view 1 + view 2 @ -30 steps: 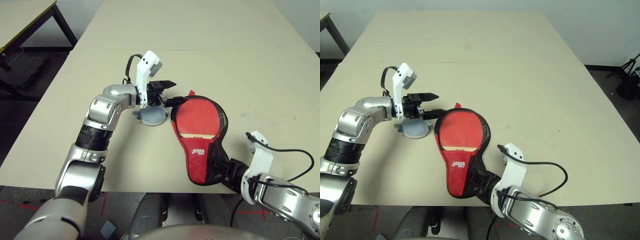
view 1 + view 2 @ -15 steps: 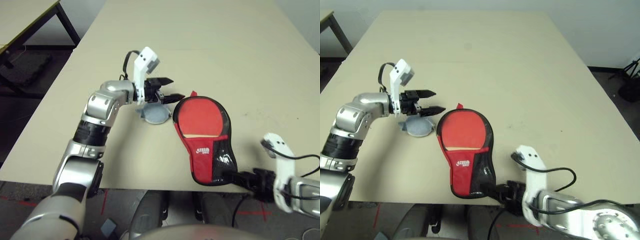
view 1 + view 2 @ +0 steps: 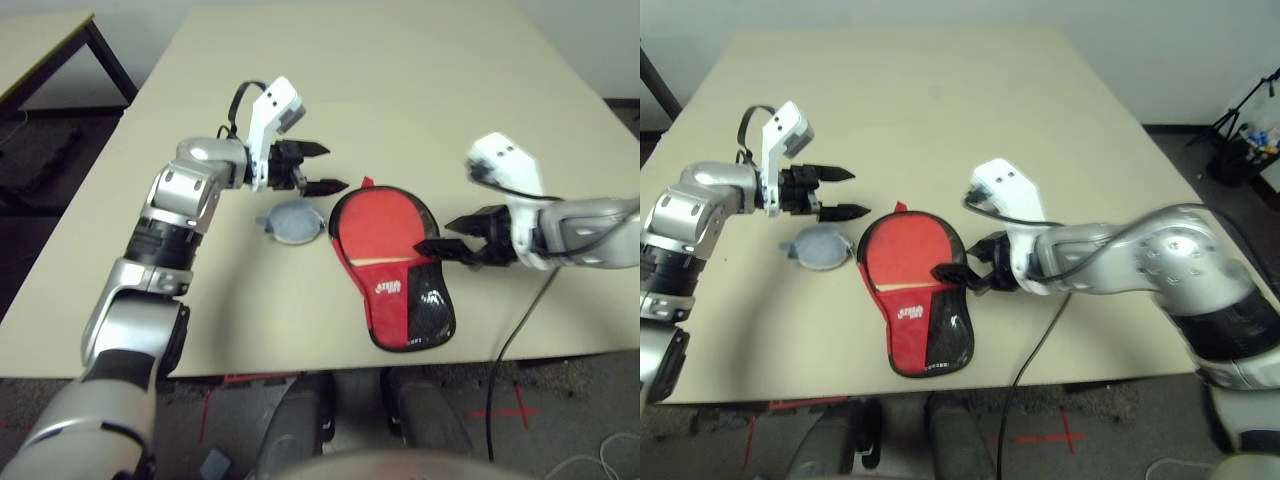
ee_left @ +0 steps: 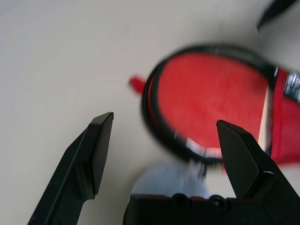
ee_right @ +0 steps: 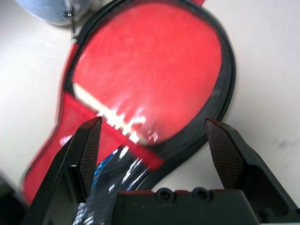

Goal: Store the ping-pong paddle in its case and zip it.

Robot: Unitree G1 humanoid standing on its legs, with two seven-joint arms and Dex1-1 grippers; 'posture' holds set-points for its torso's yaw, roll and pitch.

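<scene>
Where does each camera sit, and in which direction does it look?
Left eye, right eye: on the head, looking forward and down at the table; both arms show.
Left wrist: looks along the open left gripper at the case.
Right wrist: looks along the open right gripper at the ping-pong paddle.
Shared: all four show the case holding the ping-pong paddle.

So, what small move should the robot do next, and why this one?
Probably lower the right gripper onto the case to hold it steady. The ping-pong paddle already lies inside, and its red face shows through the case's clear window. Both grippers are open and holding nothing; the left gripper hovers beside the round end.
</scene>
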